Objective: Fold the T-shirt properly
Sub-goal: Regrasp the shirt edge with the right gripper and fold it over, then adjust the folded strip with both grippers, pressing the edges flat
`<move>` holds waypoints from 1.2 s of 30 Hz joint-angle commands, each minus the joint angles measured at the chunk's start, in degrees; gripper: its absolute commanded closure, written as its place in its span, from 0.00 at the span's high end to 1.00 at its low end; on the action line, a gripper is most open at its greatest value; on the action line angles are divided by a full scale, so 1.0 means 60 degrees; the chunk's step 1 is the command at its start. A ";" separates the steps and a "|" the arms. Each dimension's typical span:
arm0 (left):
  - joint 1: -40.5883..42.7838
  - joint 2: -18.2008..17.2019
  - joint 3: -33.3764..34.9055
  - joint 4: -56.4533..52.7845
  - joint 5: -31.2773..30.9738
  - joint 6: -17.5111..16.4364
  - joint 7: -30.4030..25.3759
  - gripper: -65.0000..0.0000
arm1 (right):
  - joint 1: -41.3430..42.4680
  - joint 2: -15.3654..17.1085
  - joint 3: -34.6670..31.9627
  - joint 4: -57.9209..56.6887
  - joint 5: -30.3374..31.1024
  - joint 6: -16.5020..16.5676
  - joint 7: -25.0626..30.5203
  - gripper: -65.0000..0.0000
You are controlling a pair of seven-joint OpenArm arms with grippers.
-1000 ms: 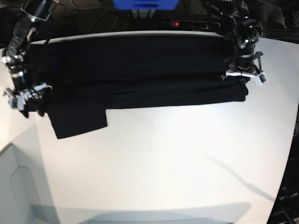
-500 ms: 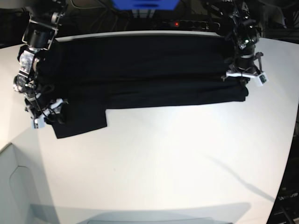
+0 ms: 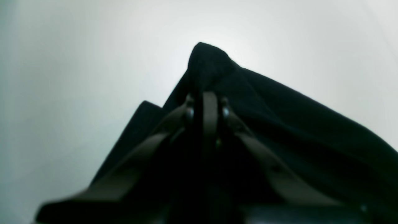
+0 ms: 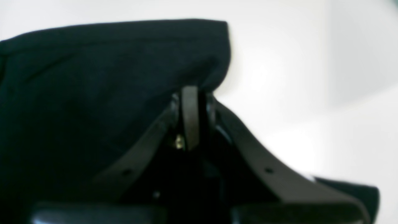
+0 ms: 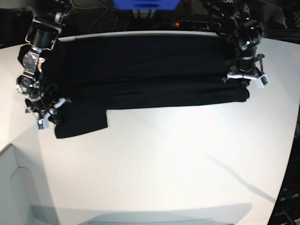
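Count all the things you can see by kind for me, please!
T-shirt: 1
Grippers: 2, the left gripper and the right gripper
Table: 1
Total: 4

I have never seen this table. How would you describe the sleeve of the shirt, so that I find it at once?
On the white table, a large plain black cloth T-shirt lies as a long band along the far edge. At the band's end by the right gripper, one short sleeve juts toward the near side. It is the only part that breaks the band's straight near edge.
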 commanded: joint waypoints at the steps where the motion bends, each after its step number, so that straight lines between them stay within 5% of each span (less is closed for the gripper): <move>1: -0.0031 -0.0106 -0.0054 0.0179 -0.0006 0.0016 -0.0223 0.00 | 0.0059 0.0029 0.0019 0.0267 -0.0228 0.0100 -0.0379 0.00; 19: -0.0031 -0.0120 -0.0068 0.0662 -0.0006 0.0016 -0.0238 0.00 | -0.2754 -0.1012 0.0796 0.6640 -0.0199 0.0100 -0.0408 0.00; 36: 0.0028 -0.0150 -0.0112 0.1204 -0.0006 0.0016 -0.0223 0.00 | -0.3545 -0.1158 0.1851 0.6977 -0.0199 0.0100 -0.0379 0.00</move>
